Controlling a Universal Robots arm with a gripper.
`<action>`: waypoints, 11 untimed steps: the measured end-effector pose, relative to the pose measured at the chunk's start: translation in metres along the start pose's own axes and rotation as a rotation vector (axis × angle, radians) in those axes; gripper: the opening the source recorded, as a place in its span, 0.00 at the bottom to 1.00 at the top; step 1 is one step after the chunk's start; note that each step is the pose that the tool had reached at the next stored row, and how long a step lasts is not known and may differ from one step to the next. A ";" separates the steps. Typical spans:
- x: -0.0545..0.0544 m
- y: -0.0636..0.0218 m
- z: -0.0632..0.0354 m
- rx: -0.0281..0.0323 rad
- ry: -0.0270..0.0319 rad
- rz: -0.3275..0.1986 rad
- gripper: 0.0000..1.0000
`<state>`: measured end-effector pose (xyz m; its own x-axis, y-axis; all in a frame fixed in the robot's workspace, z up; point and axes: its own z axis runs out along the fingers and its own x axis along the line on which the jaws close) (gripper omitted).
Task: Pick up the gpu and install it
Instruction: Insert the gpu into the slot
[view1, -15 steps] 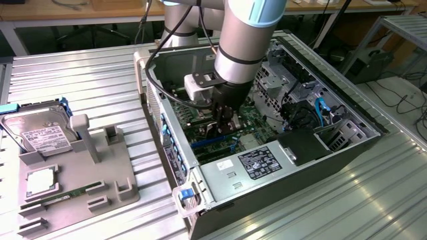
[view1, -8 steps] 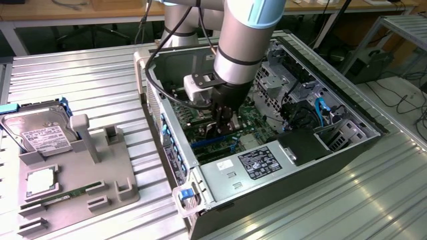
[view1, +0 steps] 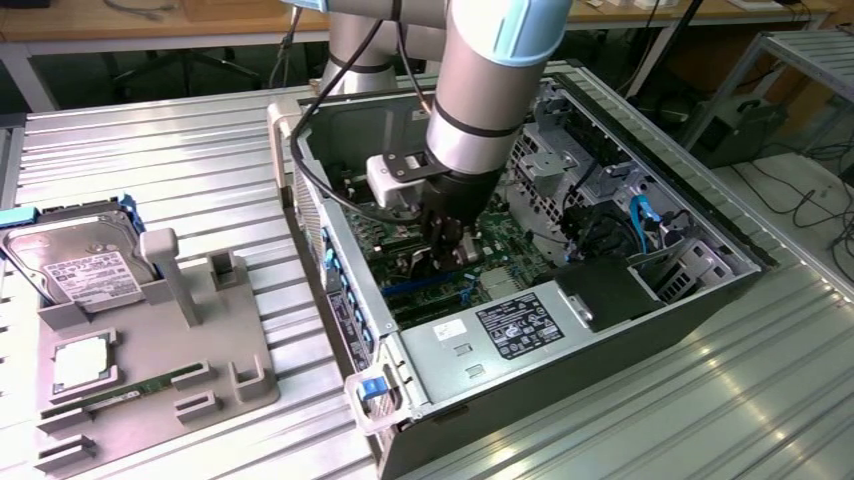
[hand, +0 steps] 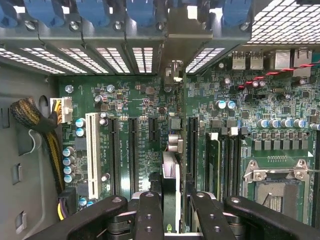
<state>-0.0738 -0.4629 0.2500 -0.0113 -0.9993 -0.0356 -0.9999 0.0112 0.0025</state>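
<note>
My gripper (view1: 447, 252) is down inside the open computer case (view1: 334, 215), over the green motherboard (hand: 145, 105). It is shut on the gpu (hand: 170, 187), which I see edge-on in the wrist view as a thin green card with a silver edge, held upright between the two black fingers (hand: 149, 215). The card stands in line with one of the long black expansion slots (hand: 191, 145) in the middle of the board. A grey metal bracket strip (hand: 174, 47) runs ahead of it to the case's rear slot openings. Whether the card is fully down in the slot is hidden.
On the exterior view's left, a grey fixture (view1: 240, 385) holds a silver hard drive (view1: 78, 268), a silver square chip (view1: 83, 362) and a narrow green memory stick (view1: 134, 392). Inside the case are a white slot (hand: 92, 155), a yellow-black cable bundle (hand: 35, 120), a processor socket (hand: 272, 185) and a labelled box (view1: 521, 325).
</note>
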 end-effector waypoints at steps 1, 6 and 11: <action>0.000 0.0002 0.0009 -0.0010 -0.0004 0.000 0.27; 0.000 0.0003 0.0017 -0.0020 -0.0024 0.000 0.27; 0.000 0.0003 -0.0015 -0.0020 -0.0025 0.000 0.27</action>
<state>-0.0741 -0.4629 0.2516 -0.0113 -0.9992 -0.0381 -0.9999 0.0112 0.0045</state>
